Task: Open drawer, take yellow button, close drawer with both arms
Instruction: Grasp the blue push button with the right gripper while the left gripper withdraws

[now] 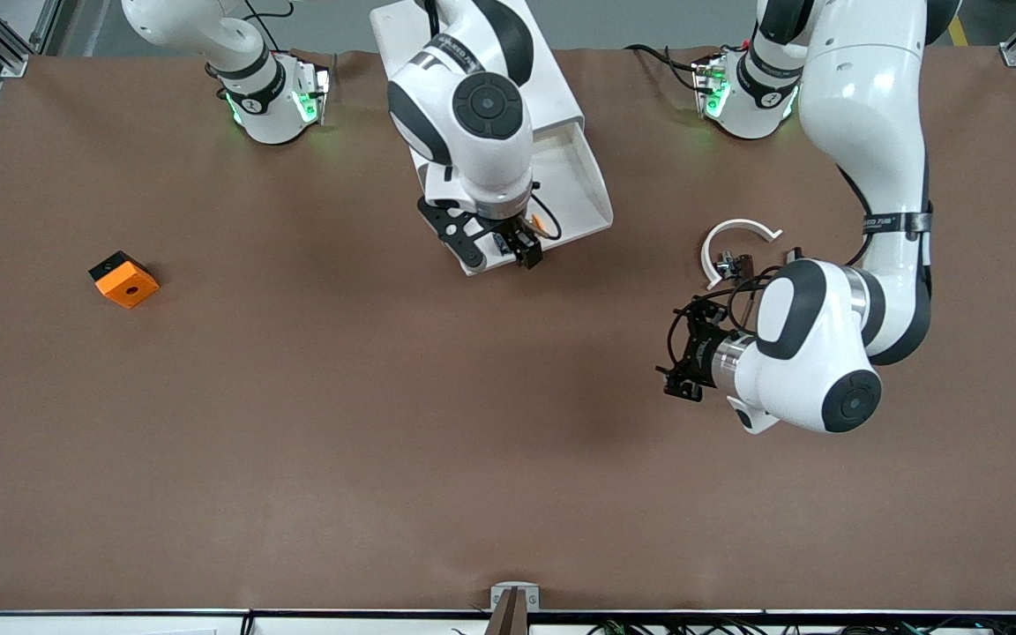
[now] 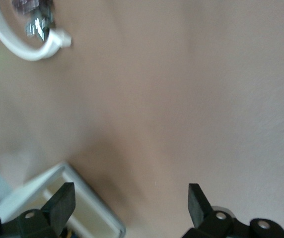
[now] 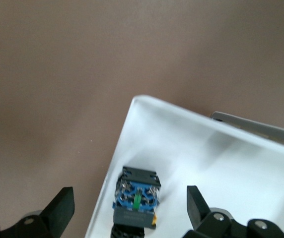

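Right wrist view puts our right gripper (image 3: 127, 208) over the open drawer (image 3: 206, 163), fingers spread wide and holding nothing. Between them the button (image 3: 136, 198) lies lengthwise against the drawer's corner wall. Our left gripper (image 1: 683, 363) waits open above bare table (image 1: 296, 441).

The drawer (image 1: 574, 190) stands pulled out of the white cabinet (image 1: 552, 97), with the right gripper (image 1: 517, 247) over its front edge. The left gripper (image 1: 683, 357) hangs above bare table near a white curved strip (image 1: 737, 234). An orange block (image 1: 124, 280) lies toward the right arm's end.
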`<action>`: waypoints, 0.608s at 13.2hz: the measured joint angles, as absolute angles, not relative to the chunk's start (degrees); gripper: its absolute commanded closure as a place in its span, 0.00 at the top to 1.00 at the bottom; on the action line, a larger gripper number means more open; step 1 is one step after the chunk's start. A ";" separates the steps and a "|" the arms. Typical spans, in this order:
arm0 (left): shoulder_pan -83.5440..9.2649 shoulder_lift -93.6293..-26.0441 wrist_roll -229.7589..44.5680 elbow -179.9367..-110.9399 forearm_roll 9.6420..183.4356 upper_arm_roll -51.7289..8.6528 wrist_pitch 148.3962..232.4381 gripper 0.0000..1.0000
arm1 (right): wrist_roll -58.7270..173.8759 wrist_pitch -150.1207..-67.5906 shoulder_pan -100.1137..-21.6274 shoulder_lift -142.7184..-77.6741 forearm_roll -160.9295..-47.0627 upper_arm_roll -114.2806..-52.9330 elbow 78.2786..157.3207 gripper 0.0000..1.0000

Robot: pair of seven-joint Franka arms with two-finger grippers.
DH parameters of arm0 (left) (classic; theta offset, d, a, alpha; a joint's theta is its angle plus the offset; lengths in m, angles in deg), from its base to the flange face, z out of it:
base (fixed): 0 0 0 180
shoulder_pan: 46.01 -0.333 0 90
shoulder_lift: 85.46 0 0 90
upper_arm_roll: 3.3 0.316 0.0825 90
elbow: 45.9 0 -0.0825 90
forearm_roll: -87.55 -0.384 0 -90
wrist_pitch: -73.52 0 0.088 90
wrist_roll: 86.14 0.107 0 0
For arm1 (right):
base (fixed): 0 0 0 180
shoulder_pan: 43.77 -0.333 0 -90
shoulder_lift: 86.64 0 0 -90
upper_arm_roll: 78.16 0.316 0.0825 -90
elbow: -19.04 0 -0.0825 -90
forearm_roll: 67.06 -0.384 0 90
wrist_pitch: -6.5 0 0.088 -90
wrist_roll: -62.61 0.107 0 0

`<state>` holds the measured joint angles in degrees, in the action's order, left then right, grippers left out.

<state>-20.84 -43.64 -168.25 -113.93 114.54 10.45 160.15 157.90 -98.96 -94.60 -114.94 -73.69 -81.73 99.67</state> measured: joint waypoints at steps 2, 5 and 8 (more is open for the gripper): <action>-19.76 -45.69 -162.29 -113.78 108.21 10.42 162.52 1.00 | 157.99 -98.97 -95.60 -115.68 -73.69 -81.73 99.67 1.00; -18.06 -48.60 -152.72 -113.86 103.42 10.16 166.13 1.00 | 157.99 -98.97 -95.68 -116.02 -74.06 -82.00 99.66 0.54; -16.24 -51.63 -143.33 -116.02 100.88 9.75 166.93 1.00 | 157.97 -99.03 -95.60 -116.01 -74.54 -82.42 99.47 0.27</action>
<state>-16.24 -51.63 -143.33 -116.02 100.88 9.75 166.93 157.97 -99.03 -95.60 -116.01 -74.54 -82.42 99.47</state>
